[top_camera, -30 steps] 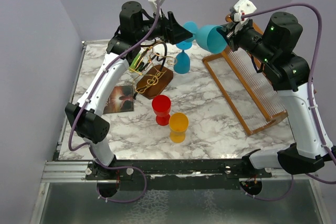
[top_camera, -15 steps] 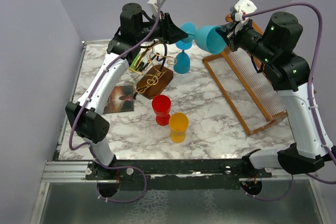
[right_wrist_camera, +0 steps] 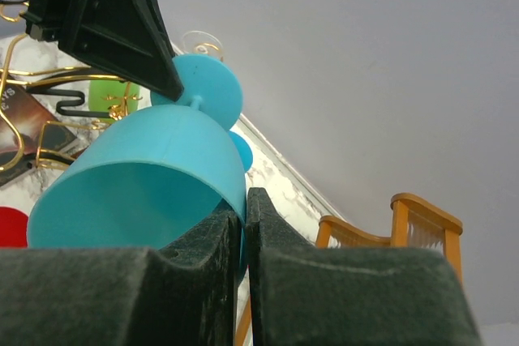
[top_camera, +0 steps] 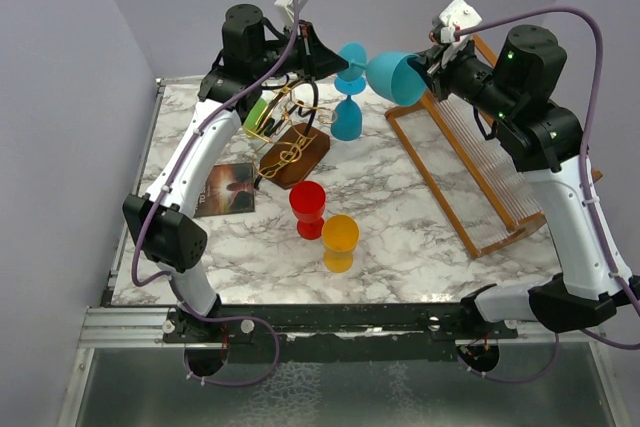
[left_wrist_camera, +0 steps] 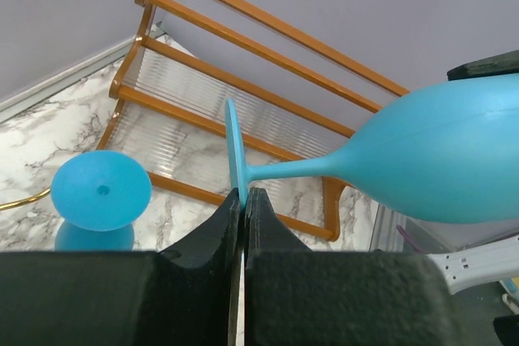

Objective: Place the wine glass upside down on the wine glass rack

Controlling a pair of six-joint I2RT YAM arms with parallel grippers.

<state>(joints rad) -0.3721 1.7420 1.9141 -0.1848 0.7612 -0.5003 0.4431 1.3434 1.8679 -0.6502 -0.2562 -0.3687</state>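
The blue wine glass [top_camera: 395,75] lies on its side high above the table, held between both arms. My left gripper [top_camera: 335,57] is shut on the thin edge of its foot [left_wrist_camera: 233,151]. The bowl [left_wrist_camera: 438,160] points right. My right gripper [top_camera: 428,65] pinches the bowl's rim, which sits between the fingers in the right wrist view [right_wrist_camera: 245,200]. The wine glass rack [top_camera: 285,112], gold wire scrolls on a dark wooden base [top_camera: 298,155], stands below the left gripper. Its wires [right_wrist_camera: 24,111] show at the left of the right wrist view.
A second blue glass [top_camera: 347,119] hangs upside down from the right side of the wire rack. A red cup [top_camera: 307,207] and an orange cup [top_camera: 340,240] stand nearer the front. A large slatted wooden rack [top_camera: 480,167] fills the right side. A dark picture card [top_camera: 228,189] lies at left.
My left gripper has closed on the foot of the wine glass. Both arms and the glass have shifted slightly left.
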